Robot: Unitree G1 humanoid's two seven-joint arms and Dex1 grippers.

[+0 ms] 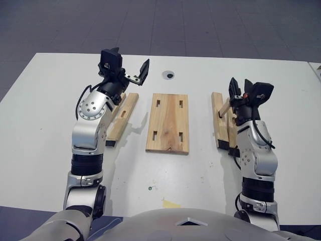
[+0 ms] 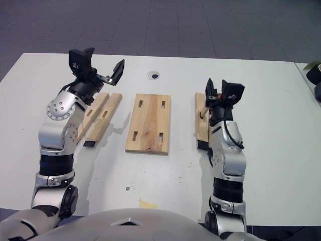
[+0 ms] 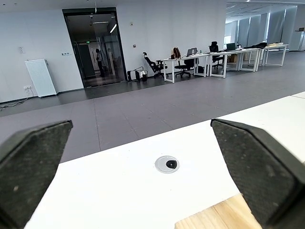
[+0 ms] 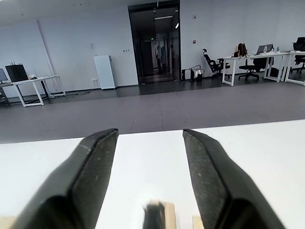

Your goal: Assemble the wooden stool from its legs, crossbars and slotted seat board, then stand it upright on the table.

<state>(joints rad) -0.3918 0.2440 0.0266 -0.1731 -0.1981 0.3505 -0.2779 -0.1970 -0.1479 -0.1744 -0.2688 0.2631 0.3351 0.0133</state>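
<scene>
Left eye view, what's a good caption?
Open left gripper and open right gripper over wooden legs flanking the slotted seat board.

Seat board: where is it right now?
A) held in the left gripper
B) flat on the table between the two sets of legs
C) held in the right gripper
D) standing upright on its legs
B: the seat board lies flat on the table with leg pieces on either side, and the left gripper and right gripper are both open.

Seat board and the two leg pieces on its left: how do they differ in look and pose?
The seat board is wide, with four slots; the leg pieces are narrow strips. The seat board lies straight, the leg pieces slanted. Both are pale wood, flat on the table.
</scene>
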